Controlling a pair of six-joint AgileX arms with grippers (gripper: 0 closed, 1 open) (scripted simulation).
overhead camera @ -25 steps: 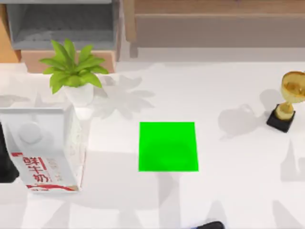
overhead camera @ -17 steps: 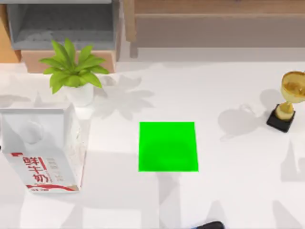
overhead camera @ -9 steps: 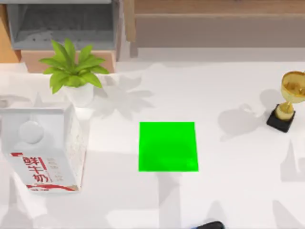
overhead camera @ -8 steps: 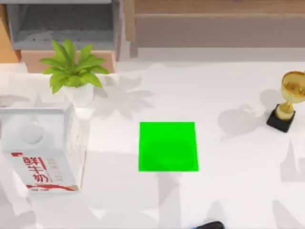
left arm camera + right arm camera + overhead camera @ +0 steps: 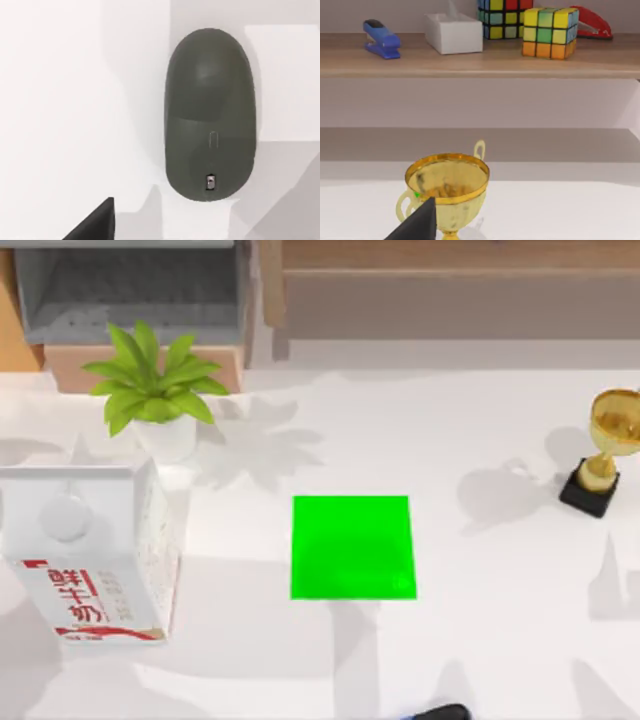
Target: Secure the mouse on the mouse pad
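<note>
The mouse pad (image 5: 353, 547) is a flat bright green square near the middle of the white table, with nothing on it. The mouse (image 5: 210, 115) is a dark grey oval lying on the white table, seen straight from above in the left wrist view. In the top view the mouse (image 5: 441, 711) is not seen; a blue thing with a black end is cut off by the front edge, in front of the pad and a little to its right. A dark corner of my left gripper (image 5: 95, 225) shows beside the mouse, apart from it. A dark corner of my right gripper (image 5: 417, 222) shows in front of the trophy.
A tall milk carton (image 5: 90, 550) stands at the left, with a potted plant (image 5: 155, 390) behind it. A gold trophy (image 5: 605, 450) stands at the far right. A shelf (image 5: 480, 65) behind the table carries a blue stapler, a tissue box and colour cubes.
The dark piece of arm at the left edge beside the milk carton has left the top view. Shadows have shifted over the front of the table. The pad has not moved.
</note>
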